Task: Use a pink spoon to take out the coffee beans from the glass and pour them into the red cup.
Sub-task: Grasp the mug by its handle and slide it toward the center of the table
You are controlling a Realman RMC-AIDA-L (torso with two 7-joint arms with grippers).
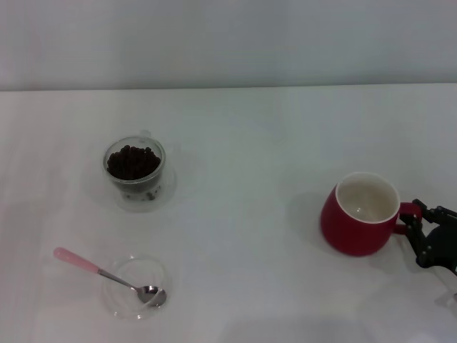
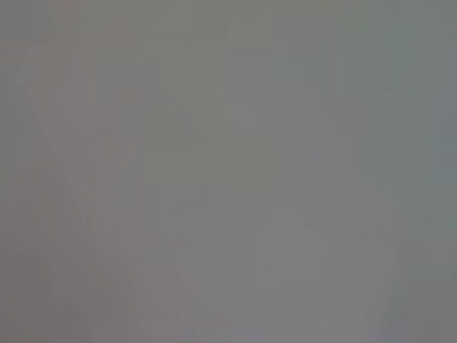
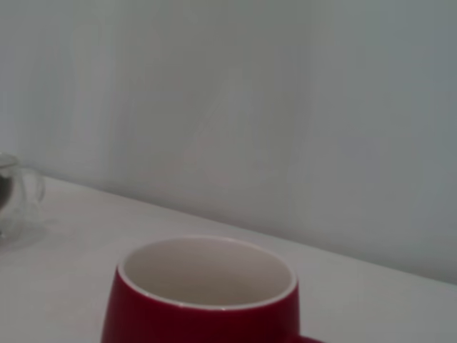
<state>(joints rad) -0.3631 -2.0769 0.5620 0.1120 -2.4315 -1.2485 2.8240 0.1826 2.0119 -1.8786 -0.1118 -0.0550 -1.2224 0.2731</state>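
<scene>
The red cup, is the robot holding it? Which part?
It looks so: the right gripper is at the red cup, with its fingers around the loop handle. The left gripper is out of sight.

A bare test bench: plain white table (image 1: 250, 143) and blank wall (image 1: 228, 36) (nothing homely).

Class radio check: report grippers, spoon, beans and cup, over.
Right gripper at red cup handle; left gripper unseen. Pink spoon untouched on glass dish. Coffee beans in glass. Nothing obstructing.
</scene>
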